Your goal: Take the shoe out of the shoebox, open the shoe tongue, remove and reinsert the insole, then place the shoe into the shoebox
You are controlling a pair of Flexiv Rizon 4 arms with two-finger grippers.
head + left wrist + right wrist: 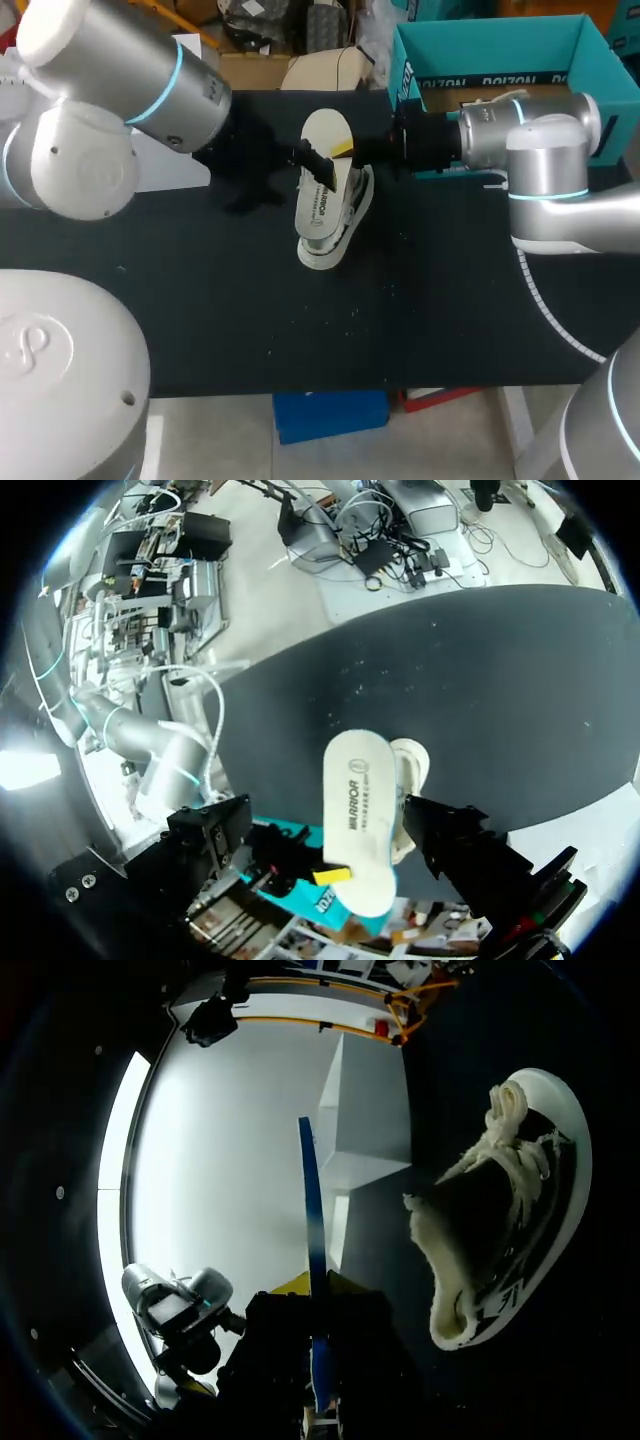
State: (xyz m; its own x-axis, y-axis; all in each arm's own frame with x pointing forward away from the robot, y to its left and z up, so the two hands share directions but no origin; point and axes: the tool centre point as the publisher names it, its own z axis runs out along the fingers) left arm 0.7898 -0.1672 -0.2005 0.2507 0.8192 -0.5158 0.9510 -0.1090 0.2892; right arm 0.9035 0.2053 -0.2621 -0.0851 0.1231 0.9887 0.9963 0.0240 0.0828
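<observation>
**Between the right gripper's (pixel 313 1295) fingers: a white insole (pixel 325 130), held above the shoe (pixel 500 1230)**

The right gripper pinches the insole at its edge. Just beneath, the white shoe rests on the black counter (pixel 200 300). The left gripper (pixel 315 165) sits close by the insole; it is open and holds nothing. Behind the right gripper stands the teal shoebox (pixel 490 35).

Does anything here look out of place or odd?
Yes: the shoe stands upright on the table, but its insole is out, held over it by the right gripper.
</observation>
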